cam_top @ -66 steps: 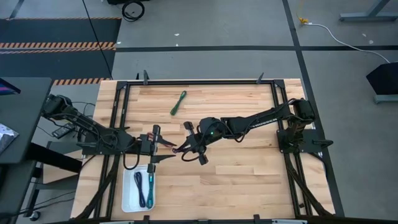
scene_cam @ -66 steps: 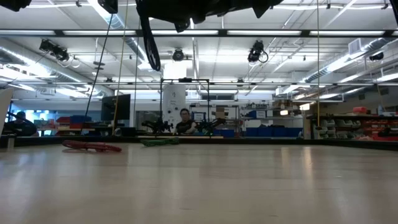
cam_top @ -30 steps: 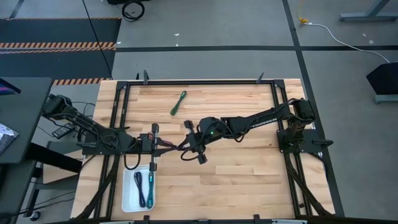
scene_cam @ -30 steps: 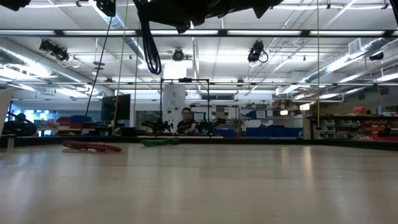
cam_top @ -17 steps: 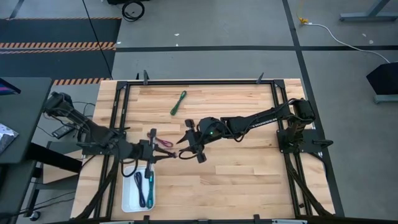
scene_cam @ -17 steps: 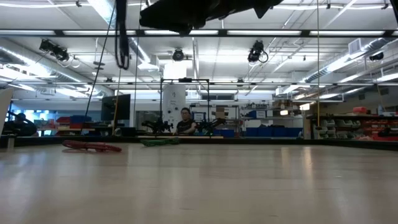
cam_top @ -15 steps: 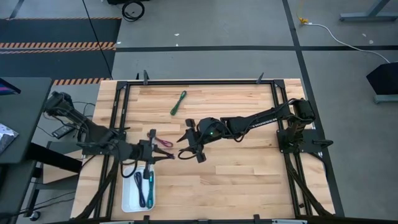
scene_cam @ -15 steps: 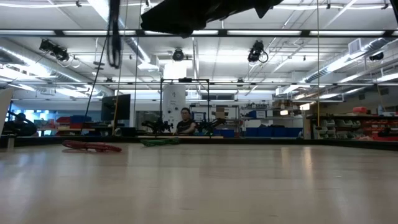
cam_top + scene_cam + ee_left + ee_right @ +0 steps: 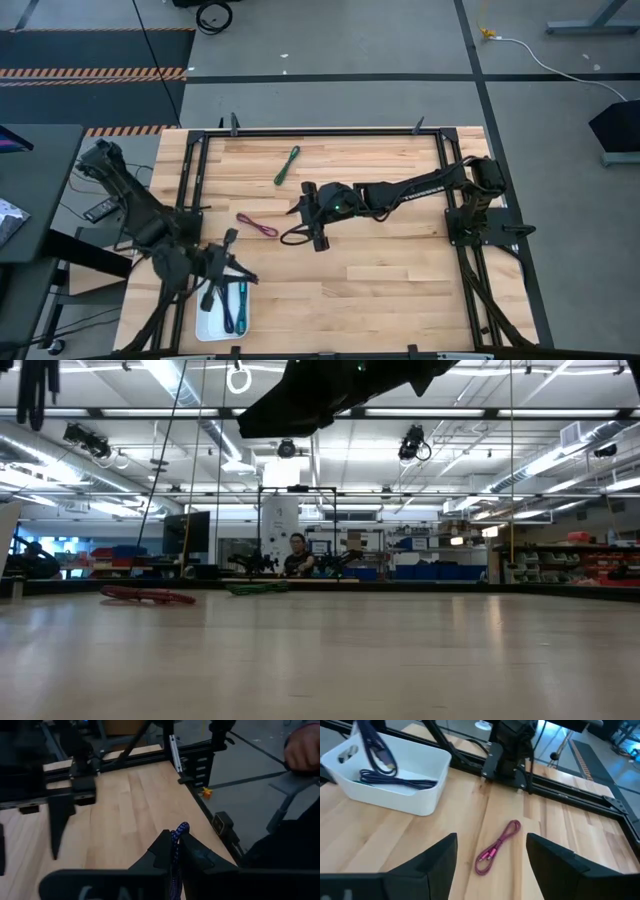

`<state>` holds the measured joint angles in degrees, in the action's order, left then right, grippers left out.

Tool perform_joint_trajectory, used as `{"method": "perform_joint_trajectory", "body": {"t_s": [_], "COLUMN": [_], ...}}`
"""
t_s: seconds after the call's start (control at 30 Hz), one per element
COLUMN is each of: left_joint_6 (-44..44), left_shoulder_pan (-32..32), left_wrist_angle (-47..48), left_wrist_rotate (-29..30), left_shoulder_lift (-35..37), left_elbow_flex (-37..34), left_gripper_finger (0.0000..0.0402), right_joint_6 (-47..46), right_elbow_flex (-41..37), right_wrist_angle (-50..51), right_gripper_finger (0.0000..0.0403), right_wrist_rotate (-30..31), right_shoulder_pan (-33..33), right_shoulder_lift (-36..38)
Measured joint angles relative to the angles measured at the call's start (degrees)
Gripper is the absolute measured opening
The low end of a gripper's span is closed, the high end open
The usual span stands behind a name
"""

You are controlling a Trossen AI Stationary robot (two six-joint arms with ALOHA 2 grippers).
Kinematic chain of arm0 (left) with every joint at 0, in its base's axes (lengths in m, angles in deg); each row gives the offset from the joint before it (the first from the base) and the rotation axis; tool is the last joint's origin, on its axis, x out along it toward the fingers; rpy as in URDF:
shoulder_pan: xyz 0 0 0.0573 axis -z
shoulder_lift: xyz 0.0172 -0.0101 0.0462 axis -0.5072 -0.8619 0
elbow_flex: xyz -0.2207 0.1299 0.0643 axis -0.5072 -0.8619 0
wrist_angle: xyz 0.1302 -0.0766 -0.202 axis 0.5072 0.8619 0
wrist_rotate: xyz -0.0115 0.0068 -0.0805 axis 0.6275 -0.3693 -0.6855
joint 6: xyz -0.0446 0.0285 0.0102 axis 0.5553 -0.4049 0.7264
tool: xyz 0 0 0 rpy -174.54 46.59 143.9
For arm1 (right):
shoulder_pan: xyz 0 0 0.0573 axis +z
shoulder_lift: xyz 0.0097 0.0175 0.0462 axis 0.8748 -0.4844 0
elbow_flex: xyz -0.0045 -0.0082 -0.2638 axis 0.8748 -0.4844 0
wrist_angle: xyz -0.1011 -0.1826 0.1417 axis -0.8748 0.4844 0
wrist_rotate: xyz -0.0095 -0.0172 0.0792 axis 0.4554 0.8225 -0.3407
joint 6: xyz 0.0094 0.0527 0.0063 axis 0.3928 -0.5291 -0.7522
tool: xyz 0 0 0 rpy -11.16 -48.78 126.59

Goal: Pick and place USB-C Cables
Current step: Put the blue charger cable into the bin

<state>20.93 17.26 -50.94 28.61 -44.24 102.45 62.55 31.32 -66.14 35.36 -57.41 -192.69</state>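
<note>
My left gripper (image 9: 236, 278) hovers over the white tray (image 9: 203, 325) at the near left, shut on a blue-violet USB-C cable (image 9: 178, 831). The same cable hangs above the tray (image 9: 427, 795) in the right wrist view (image 9: 376, 746). A teal cable (image 9: 242, 300) and a dark one (image 9: 228, 310) lie in the tray. A magenta cable (image 9: 257, 225) lies flat on the table, just ahead of my open right gripper (image 9: 291, 222), which touches nothing. A green cable (image 9: 287, 165) lies farther back. My left gripper pinches the blue-violet cable between its two fingers. A short looped end (image 9: 182, 827) sticks out past the fingertips, and the rest runs back between them. The cable is lifted clear of the table and dangles over the tray (image 9: 382, 757).
Black frame rails (image 9: 320, 131) border the wooden table. The right half of the table (image 9: 400, 280) is bare wood. A person's hand (image 9: 304, 747) shows beyond the table's edge in the left wrist view, and a person (image 9: 297, 556) stands far behind the table.
My right gripper has opened, letting go of the blue-violet cable, and has drawn back a little toward the far edge. My left gripper, now shut on that cable, has swung from the table's middle toward the near left, over the tray. The magenta cable has stayed put.
</note>
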Motion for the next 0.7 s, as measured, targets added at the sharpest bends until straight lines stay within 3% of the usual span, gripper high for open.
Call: {"method": "perform_joint_trajectory", "body": {"t_s": [0.1, 0.23, 0.33, 0.7], "left_joint_6": [-4.46, -8.14, -8.74, -1.5], "left_shoulder_pan": [3.59, 9.25, 13.07, 22.87], "left_wrist_angle": [1.81, 8.37, 12.98, 14.56], "left_wrist_rotate": [2.67, 13.67, 18.5, 20.23], "left_shoulder_lift": [-0.03, -1.52, -3.16, -9.82], "left_elbow_flex": [0.0, -0.35, -0.37, 0.25], "left_gripper_finger": [0.0022, 0.0021, 0.0021, 0.0021], "right_joint_6": [-0.31, -0.57, -1.37, -4.7], "right_elbow_flex": [0.0, 0.0, 0.0, 0.0], "right_wrist_angle": [0.08, 0.56, 1.63, 2.54], "right_gripper_finger": [0.0241, 0.0238, 0.0238, 0.0236], "right_wrist_rotate": [0.01, -0.02, 0.0, -0.02], "right_shoulder_pan": [-0.48, -0.74, -0.77, -0.77], "right_shoulder_lift": [0.0, 0.0, 0.0, 0.0]}}
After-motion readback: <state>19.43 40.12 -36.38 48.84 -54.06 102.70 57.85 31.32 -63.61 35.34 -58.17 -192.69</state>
